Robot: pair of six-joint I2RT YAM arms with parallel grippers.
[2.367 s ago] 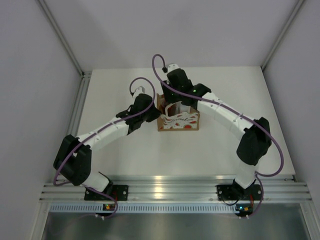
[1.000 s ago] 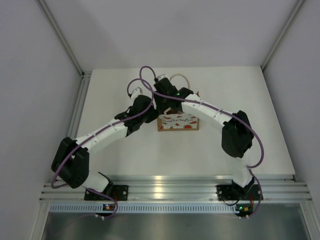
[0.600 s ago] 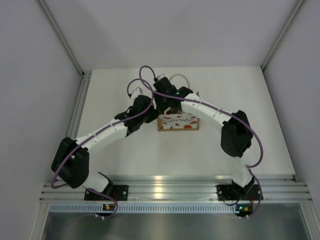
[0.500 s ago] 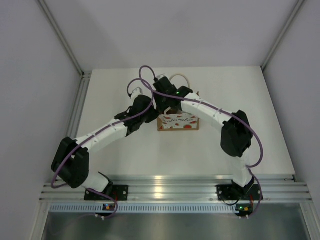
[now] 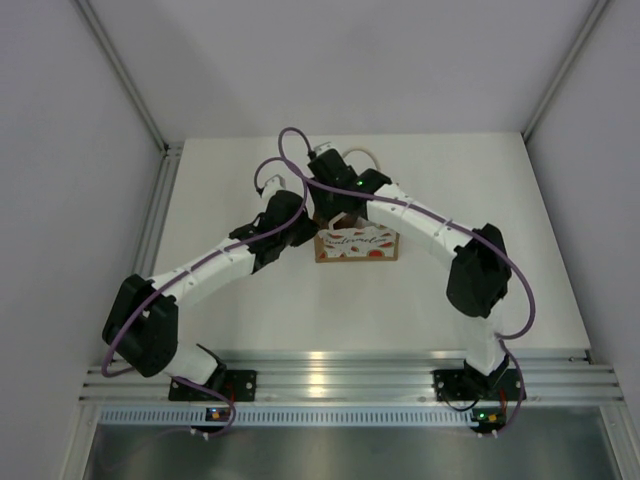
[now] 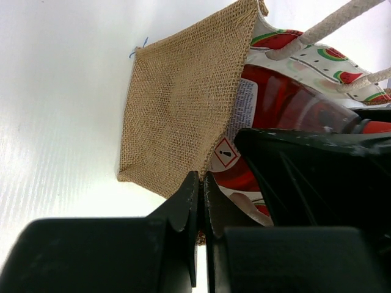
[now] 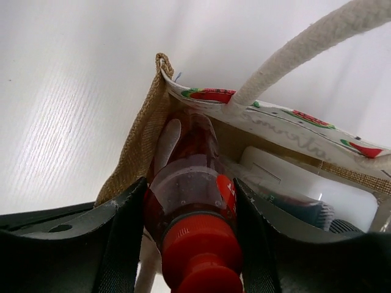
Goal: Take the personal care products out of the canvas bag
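Note:
The canvas bag (image 5: pixel 357 243) stands at the table's middle back, its watermelon panel facing front. My left gripper (image 6: pixel 201 183) is shut on the bag's burlap left edge (image 6: pixel 183 116). My right gripper (image 7: pixel 190 226) is shut on the red bottle (image 7: pixel 194 201) at its neck, just under the red cap, with the bottle's body still inside the bag's left end. The red bottle also shows in the left wrist view (image 6: pixel 287 110). A white bottle (image 7: pixel 311 189) and a clear item with a dark, ridged end lie inside the bag beside it.
A cream rope handle (image 7: pixel 299 52) arches over the bag's opening. The other handle (image 5: pixel 362 154) shows behind the right wrist in the top view. White table (image 5: pixel 250 300) surrounds the bag; an aluminium rail (image 5: pixel 340 375) runs along the near edge.
My right gripper came down into the bag's left end and closed on the red bottle. In the last half second it rose slightly. The left gripper kept its hold.

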